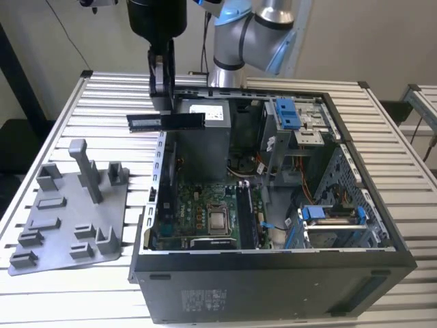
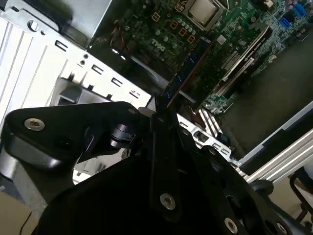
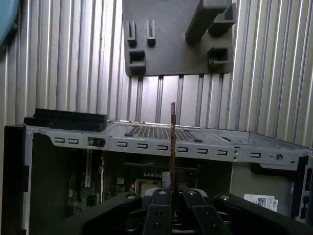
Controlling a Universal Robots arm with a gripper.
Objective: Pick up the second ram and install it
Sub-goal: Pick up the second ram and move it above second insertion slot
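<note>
The second ram (image 1: 166, 121), a long flat black stick with a pale label near one end, hangs level above the left wall of the open computer case (image 1: 273, 254), at the case's far left corner in the exterior view. My gripper (image 1: 162, 108) comes down from above and is shut on the stick's middle. In the first wrist view the ram (image 3: 173, 147) shows edge-on, rising from the gripper (image 3: 173, 195) at right angles to the case wall (image 3: 161, 143). The second wrist view has the ram (image 2: 190, 62) reaching out from the gripper (image 2: 159, 116) over the motherboard (image 2: 230, 44).
A grey fixture plate (image 1: 68, 225) with upright posts lies on the slatted table at the exterior view's left, beside the case. Inside the case are the motherboard (image 1: 205, 205), a power supply box (image 1: 205, 137), drive cages with blue tabs (image 1: 290, 113) and loose cables.
</note>
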